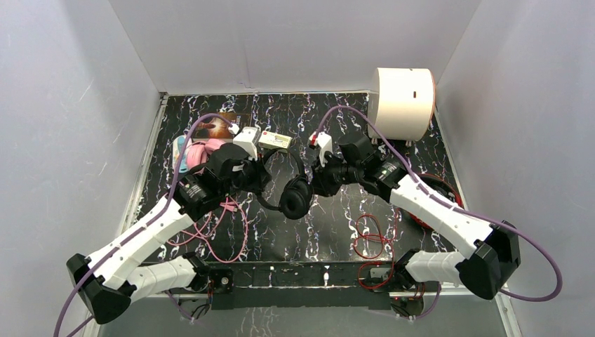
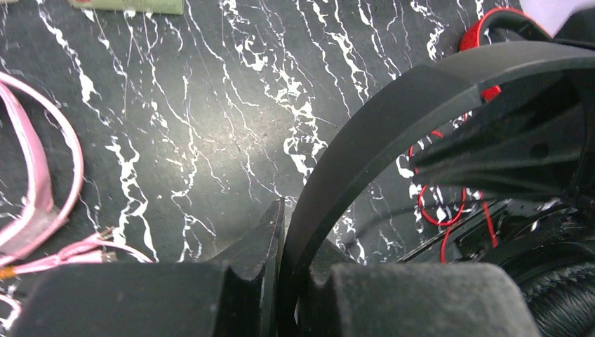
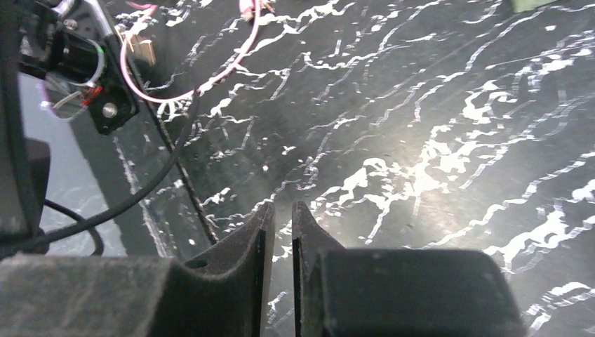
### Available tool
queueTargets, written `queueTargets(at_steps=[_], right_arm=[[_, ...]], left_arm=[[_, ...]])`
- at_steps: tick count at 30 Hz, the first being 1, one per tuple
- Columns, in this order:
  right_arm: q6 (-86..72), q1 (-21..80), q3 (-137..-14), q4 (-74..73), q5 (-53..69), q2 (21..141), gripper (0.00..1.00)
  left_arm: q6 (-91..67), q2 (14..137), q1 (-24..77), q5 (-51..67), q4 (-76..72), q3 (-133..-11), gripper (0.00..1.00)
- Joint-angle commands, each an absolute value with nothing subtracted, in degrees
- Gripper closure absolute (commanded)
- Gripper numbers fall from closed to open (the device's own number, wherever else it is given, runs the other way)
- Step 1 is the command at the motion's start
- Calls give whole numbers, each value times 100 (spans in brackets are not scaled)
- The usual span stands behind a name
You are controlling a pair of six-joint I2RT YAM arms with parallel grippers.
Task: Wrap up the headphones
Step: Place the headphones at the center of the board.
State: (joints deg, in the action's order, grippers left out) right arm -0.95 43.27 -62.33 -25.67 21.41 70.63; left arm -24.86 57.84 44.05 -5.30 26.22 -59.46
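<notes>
Headphones of two kinds sit on the black, white-veined table (image 1: 330, 232), and a third is held up above it. The small black headset (image 1: 295, 199) is at the centre, between the two arms, with one ear cup hanging low towards the near edge. Its curved band rises to the left pincer (image 2: 284, 239), which is clamped on it: in the left wrist view the band (image 2: 379, 133) runs straight down between the two dark fingers, and no gap shows on either side.

The right pincer (image 3: 283, 217) is just to the right of the black headset, close to it. Its jaws stand a narrow slit apart, and through the slit only the table shows. A thin black cable (image 3: 140, 189) curves across the table to the left of it, clear of the fingers.

The bulky pink headset (image 1: 198, 151) lies at the far left, partly behind the left arm. Its pink cable (image 1: 226, 223) is spread in loose loops on the table nearer the arm bases. The red and black headset (image 1: 440, 187) lies at the right, partly covered by the right arm, and its red cable (image 1: 370, 240) loops loosely towards the near edge. A white drum (image 1: 402, 102) stands at the far right corner, well apart from all three.
</notes>
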Motion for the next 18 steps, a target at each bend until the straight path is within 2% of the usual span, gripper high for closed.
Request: queueTargets(at_steps=[1,4,7,10,13,18], right_arm=[[-957,4338,-5749,-1494,2672,6783,79],[-1093,4338,-5665,-1922,1989,6700,73],[-1199,4336,-5683,-2635,745,6555,59],[-1420,4339,-5765,-3291,-809,6300,41],[-1543,4334,-5775,-3536,-1626,5898,22],[-1462,4338,-5924,-3511,-1590,5407,16]], left_arm=[[-3571,5882,4412,-913,2583,-5966,100],[-3813,6005,4419,-1288,2750,-5943,100],[-3934,6184,4414,-1614,2895,-5921,100],[-4104,6382,4404,-1937,2848,-5849,100],[-4196,6760,4367,-2201,2728,-5895,100],[-4168,7771,4327,-2399,2222,-6099,100]])
